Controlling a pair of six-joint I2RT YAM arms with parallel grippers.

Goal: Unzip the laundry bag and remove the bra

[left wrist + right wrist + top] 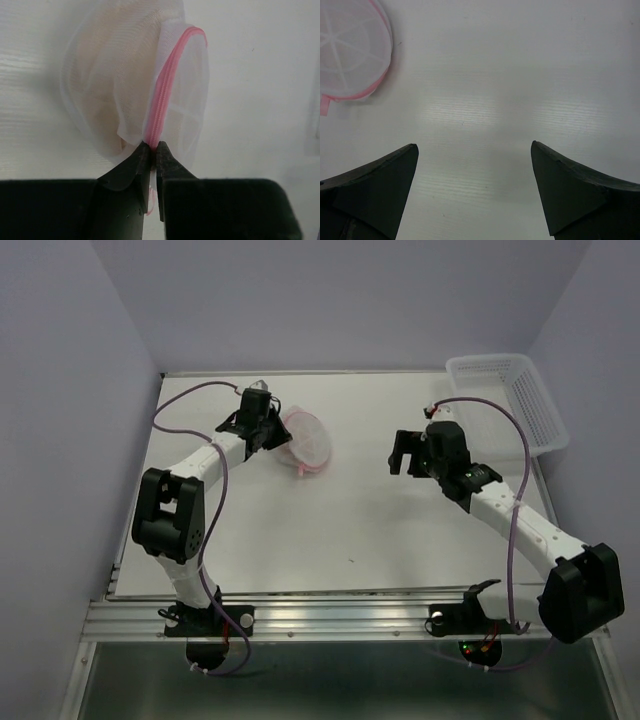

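Currently, left pincer point(151, 148) pinching laundry bag point(110, 85) at pink zipper edging point(166, 92), right pincer point(474, 145) spread wide

The table point(380, 530) is a flat white panel filling the centre of the frame. Plain lavender walls enclose it: the back wall point(340, 300) across the top, the left wall point(60, 440) and the right wall point(610, 360) along the sides. A ribbed aluminium rail point(340, 620) runs along the table's lower edge. Below it lies a dull grey surface point(350, 685). Lighting is even and diffuse, with a soft pale glare patch point(470, 110) on the tabletop.
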